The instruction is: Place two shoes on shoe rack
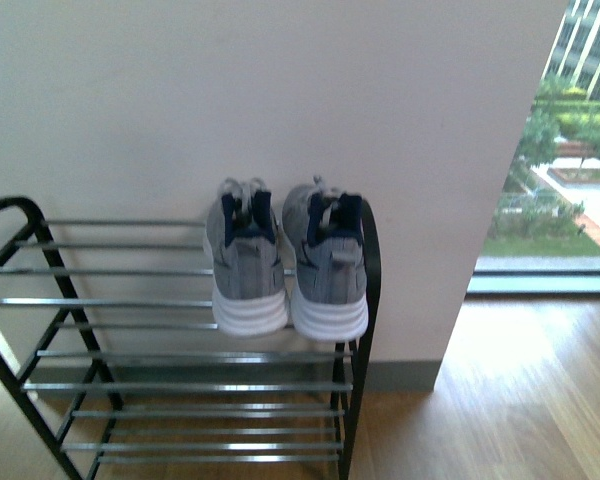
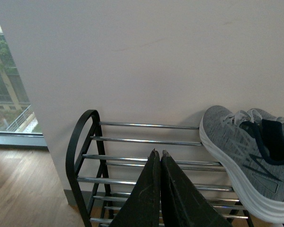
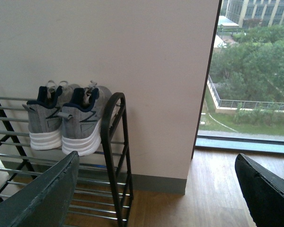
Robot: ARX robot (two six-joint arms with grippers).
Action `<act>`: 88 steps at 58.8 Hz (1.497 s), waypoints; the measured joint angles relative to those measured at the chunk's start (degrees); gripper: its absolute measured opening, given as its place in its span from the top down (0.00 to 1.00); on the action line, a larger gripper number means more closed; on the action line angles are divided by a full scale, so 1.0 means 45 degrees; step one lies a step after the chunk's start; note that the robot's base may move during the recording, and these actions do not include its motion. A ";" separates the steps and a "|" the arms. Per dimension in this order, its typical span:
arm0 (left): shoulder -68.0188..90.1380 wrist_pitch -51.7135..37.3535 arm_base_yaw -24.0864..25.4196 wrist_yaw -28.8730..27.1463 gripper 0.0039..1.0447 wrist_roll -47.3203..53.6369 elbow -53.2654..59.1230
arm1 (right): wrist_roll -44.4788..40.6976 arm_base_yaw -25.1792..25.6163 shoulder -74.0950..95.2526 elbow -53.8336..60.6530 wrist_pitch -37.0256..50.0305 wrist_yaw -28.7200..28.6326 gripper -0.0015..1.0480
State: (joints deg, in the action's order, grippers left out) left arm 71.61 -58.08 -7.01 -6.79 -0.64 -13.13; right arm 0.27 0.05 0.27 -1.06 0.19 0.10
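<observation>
Front view. The rack (image 1: 110, 271) is set against a pale wall (image 1: 280, 90) on a wood floor (image 1: 520, 400). Its chrome bars are carried between black arched end posts. Two grey shoes are seen on the top tier, at the rack's right end. The first shoe (image 1: 248, 265) is placed just beside the second shoe (image 1: 327, 270), which lies against the right end post. Both are turned with the heels toward the camera and the toes toward the wall; white soles and dark lining are shown. The lower tiers and the rest of the top tier are seen as bare bars. A window (image 1: 560, 150) is visible to the right of the wall. Neither arm is shown in this view.

Left wrist view. The left gripper (image 2: 159, 153) is seen with its two fingers pressed together and nothing held between them. It is held in front of the rack, apart from the shoes.

Right wrist view. The right gripper (image 3: 157, 158) is seen with its fingers spread wide and empty, to the right of the rack and away from it.
</observation>
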 joint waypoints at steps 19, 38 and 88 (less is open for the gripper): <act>-0.1889 0.0282 0.0738 0.0889 0.99 0.0005 0.1778 | 0.0000 0.0000 0.0000 0.0000 0.0000 0.0000 0.09; -0.4867 0.2463 0.1501 0.1501 0.99 0.0019 0.2443 | 0.0000 0.0005 0.0000 0.0000 0.0000 0.0005 0.09; -1.1487 0.8476 0.1501 0.1501 0.99 0.0019 0.2730 | 0.0000 0.0000 0.0000 0.0000 0.0000 0.0005 0.09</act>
State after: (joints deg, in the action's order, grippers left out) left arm 19.92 -19.94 -0.25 -0.03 -0.56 -0.84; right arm 0.27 0.05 0.27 -1.06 0.19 0.12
